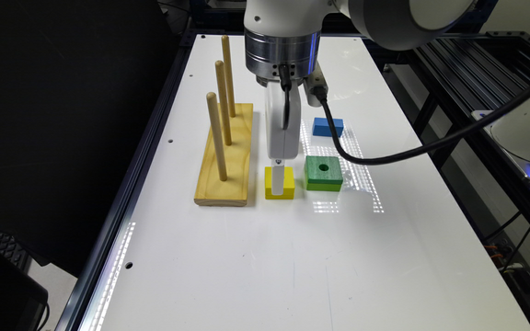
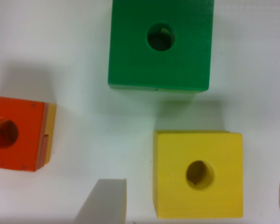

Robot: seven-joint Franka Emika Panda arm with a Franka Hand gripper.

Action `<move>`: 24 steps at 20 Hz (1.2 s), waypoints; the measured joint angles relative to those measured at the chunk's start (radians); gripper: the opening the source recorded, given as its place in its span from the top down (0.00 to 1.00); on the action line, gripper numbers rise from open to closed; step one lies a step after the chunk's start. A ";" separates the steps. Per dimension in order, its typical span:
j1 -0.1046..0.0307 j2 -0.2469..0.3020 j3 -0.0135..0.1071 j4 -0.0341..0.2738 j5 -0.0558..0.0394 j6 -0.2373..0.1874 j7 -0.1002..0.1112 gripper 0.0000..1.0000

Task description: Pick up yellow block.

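Your gripper point(image 2: 193, 203) stands spread, 1 finger point(image 2: 105, 200) on each side of the yellow block point(image 2: 198, 172); lower further, then close in.

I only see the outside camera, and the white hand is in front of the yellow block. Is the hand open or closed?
Observer: Open. In the wrist view the hand has a finger on each side of the yellow square wooden block, neither touching it.
Operator: Does the yellow one have a hole?
Observer: Yes, a round hole in the middle of its top.
Operator: Any more blocks near it?
Observer: An orange-topped wooden block with its own hole sits apart from the yellow one.
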 joint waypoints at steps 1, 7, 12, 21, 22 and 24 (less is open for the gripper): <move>0.000 0.000 0.000 0.000 -0.0002 0.000 0.000 0.00; 0.000 0.000 0.000 0.000 -0.0009 0.000 0.000 0.00; 0.001 0.018 -0.001 0.000 -0.0056 0.013 0.003 0.00; 0.006 0.019 -0.001 -0.001 -0.0071 0.013 0.010 0.00; 0.006 0.019 -0.001 -0.001 -0.0071 0.013 0.010 0.00; 0.006 0.019 -0.001 -0.001 -0.0072 0.013 0.011 0.00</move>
